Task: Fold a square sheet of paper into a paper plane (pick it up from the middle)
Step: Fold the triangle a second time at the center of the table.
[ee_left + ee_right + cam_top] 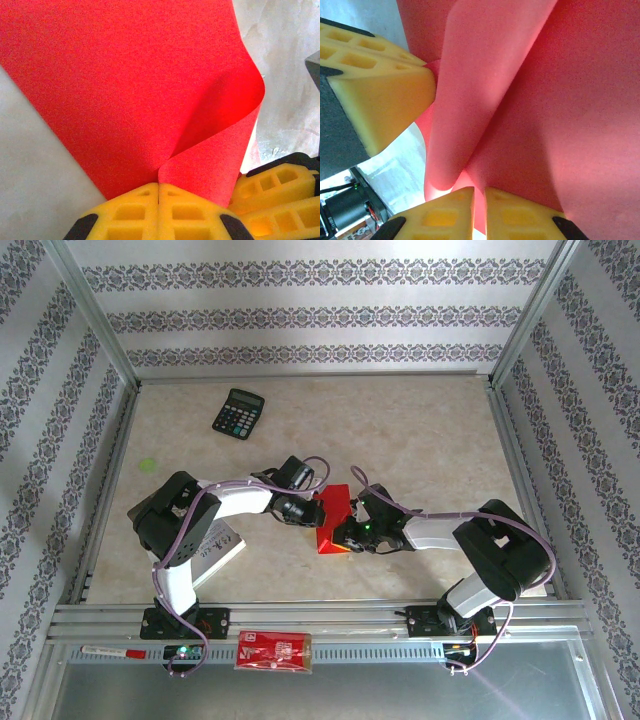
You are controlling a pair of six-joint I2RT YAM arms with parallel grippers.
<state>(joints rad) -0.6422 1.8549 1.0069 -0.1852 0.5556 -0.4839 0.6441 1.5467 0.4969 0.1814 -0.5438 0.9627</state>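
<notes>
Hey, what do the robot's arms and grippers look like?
The left arm and right arm have white links and black joints, each trailing a purple cable. The left gripper and right gripper carry yellow block fingers with rectangular cut-outs.

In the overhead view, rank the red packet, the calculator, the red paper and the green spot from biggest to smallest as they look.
1. red packet, at the near edge
2. calculator and red paper: about alike; the paper is bent and partly covered, so unranked
3. green spot
</notes>
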